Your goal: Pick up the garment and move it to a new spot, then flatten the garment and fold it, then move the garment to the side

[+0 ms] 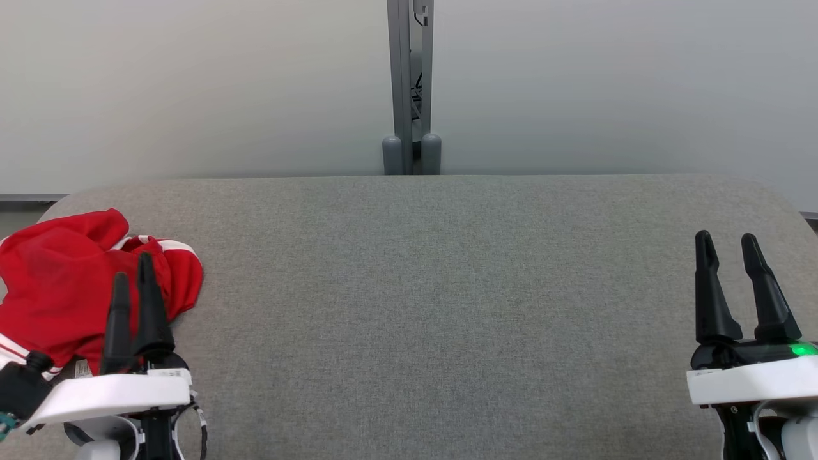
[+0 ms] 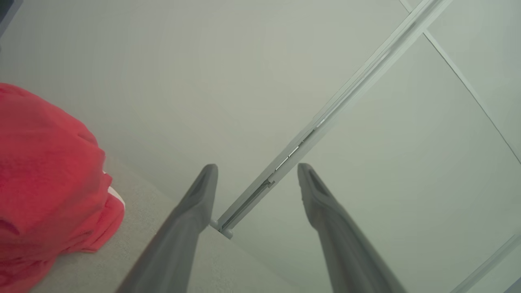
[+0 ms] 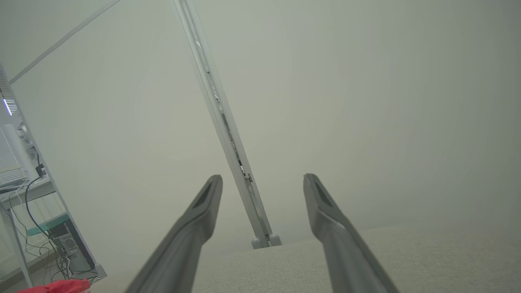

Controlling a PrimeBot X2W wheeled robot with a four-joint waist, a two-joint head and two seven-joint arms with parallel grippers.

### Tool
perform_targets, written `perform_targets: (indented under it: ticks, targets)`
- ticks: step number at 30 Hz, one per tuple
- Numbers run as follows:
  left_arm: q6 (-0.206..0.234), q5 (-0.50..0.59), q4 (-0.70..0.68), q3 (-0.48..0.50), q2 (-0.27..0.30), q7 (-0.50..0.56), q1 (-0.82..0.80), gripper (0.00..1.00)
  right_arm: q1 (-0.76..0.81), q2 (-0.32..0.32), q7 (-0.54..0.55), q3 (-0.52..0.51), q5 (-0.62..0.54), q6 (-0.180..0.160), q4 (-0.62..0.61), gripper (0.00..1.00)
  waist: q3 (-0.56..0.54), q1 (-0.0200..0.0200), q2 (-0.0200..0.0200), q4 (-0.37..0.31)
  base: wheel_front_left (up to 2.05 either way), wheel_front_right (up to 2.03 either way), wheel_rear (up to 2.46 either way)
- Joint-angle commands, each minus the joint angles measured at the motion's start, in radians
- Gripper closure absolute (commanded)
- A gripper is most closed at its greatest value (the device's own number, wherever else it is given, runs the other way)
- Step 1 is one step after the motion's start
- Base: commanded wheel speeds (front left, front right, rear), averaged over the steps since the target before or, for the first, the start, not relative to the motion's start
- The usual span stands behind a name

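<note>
You have the crumpled red fabric garment with white stripes (image 1: 57, 287) lying in a heap at the left end of the grey fabric-covered table with rounded corners (image 1: 415, 306). Part of it reaches that end's edge, and a white-striped hem faces the table's middle. Your left gripper (image 1: 133, 268) sits at the table's near left corner. In the head view its 2 dark fingers point toward the far edge and overlap the garment's right-hand side; you cannot tell from there whether they touch the cloth. In the left wrist view those 2 fingers stand spread apart with nothing between them, the red cloth lies off to one side of them, and bare table shows under the fingers. Your right gripper (image 1: 726, 237) sits at the table's near right corner, well apart from the garment, also pointing toward the far edge. Its jaws are spread wide and hold nothing, and a green light glows on its body. The stretch of table between the 2 grippers is bare grey fabric. Behind the table's far edge, at its middle, a grey metal upright post (image 1: 409, 83) with 2 rounded feet stands against the pale plain wall (image 1: 192, 83). In the right wrist view a pale shelf unit with dangling dark cables (image 3: 40, 228) stands beyond the table's left end.
</note>
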Motion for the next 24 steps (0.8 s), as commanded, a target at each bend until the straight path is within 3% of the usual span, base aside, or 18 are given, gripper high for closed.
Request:
perform_targets:
  ticks: [1,13,24]
  targets:
    - [0.013,0.039,-0.019,-0.006,0.003,-0.007,-0.003,0.00,-0.016,-0.001,-0.010,0.005,-0.037,0.005,-0.016,0.00,0.000,0.0000,-0.0001,0.001,0.00,0.00,0.00]
    - [0.108,0.303,-0.069,-0.112,0.004,-0.026,0.035,0.00,-0.017,0.019,-0.026,0.016,-0.144,0.005,-0.001,0.00,-0.005,0.0000,-0.0001,-0.003,0.00,0.00,0.00]
    - [0.172,0.506,0.025,-0.211,0.004,-0.045,0.063,0.00,-0.001,0.029,-0.040,0.002,-0.247,0.005,0.077,0.00,-0.012,-0.0001,-0.0001,-0.006,0.00,0.00,0.00]
